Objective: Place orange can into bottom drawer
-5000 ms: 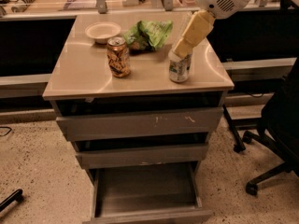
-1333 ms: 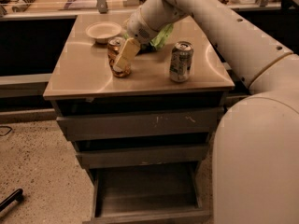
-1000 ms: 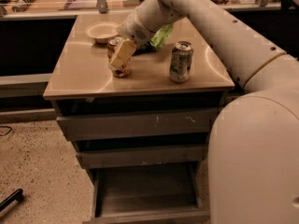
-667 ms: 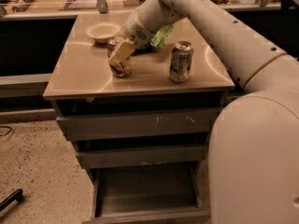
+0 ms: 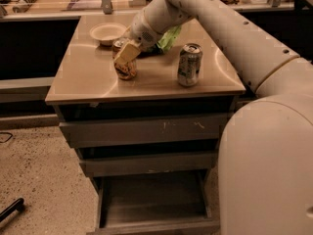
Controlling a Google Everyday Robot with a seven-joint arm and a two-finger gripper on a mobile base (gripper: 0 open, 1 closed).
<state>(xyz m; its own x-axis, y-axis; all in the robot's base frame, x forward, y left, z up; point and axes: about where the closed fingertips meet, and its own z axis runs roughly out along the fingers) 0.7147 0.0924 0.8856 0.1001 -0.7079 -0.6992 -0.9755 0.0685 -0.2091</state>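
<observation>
Closing on orange can [image 5: 126, 68] is step in hand. Gripper [image 5: 126, 53] sits over can's upper half; can upright on cabinet top [image 5: 88, 77], left of silver can [image 5: 189, 64]. Whether grip pinches can or stands spread: cannot tell.

Do well: seat squarely round can body, squeeze before lifting, rise straight (bowl [image 5: 107, 32], green bag [image 5: 168, 35] just behind), then carry past front edge down to bottom drawer [image 5: 154, 199], pulled open.

Versus five seconds back: gripper was at silver can; orange can seems unmoved.

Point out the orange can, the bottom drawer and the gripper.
orange can [image 5: 127, 72]: camera view, its lower body.
bottom drawer [image 5: 154, 199]: camera view, its bare inside floor.
gripper [image 5: 125, 54]: camera view, between the fingertips, over the orange can's top.
</observation>
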